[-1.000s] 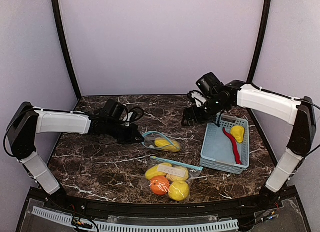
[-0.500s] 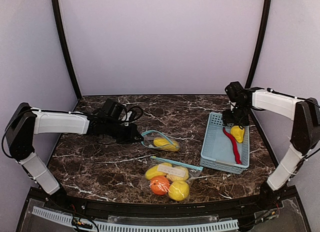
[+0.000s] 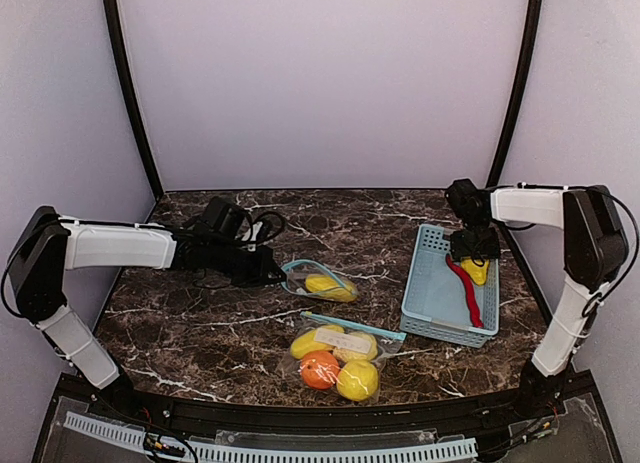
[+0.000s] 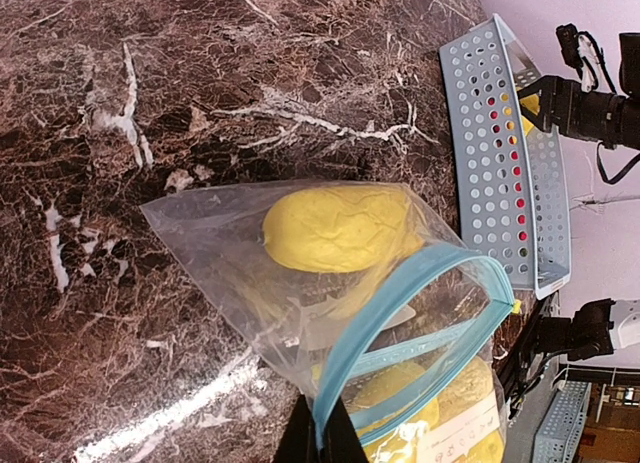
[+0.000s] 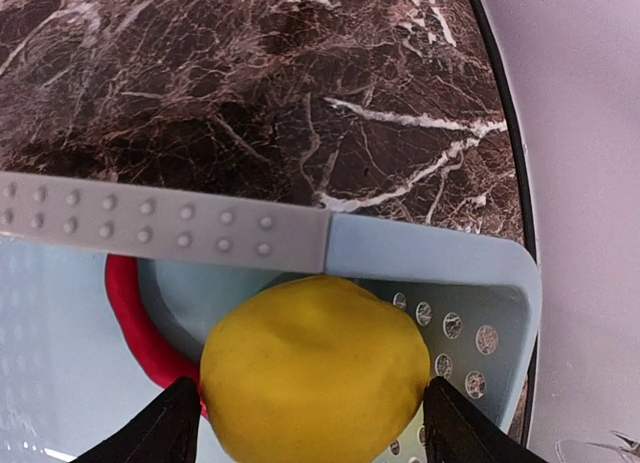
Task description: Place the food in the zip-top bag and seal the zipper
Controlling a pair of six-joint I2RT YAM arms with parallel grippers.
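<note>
Right gripper (image 5: pixel 315 428) jaws spread wide, straddling yellow fruit (image 5: pixel 310 368) in basket (image 5: pixel 200 228), not clamped yet. Red chili (image 5: pixel 135 323) beside its left finger. Well across from it, left gripper (image 4: pixel 322 438) pinched tight on open bag (image 4: pixel 215 248) rim, one yellow piece (image 4: pixel 335 228) inside. Left to do: fruit, chili, zip.

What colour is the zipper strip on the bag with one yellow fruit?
The zipper strip is light blue; the left wrist view shows it best.

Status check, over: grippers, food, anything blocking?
Left gripper shut on bag rim, mouth held open. Right gripper open, straddling yellow fruit in basket. Chili beside fruit; nothing blocking.
</note>
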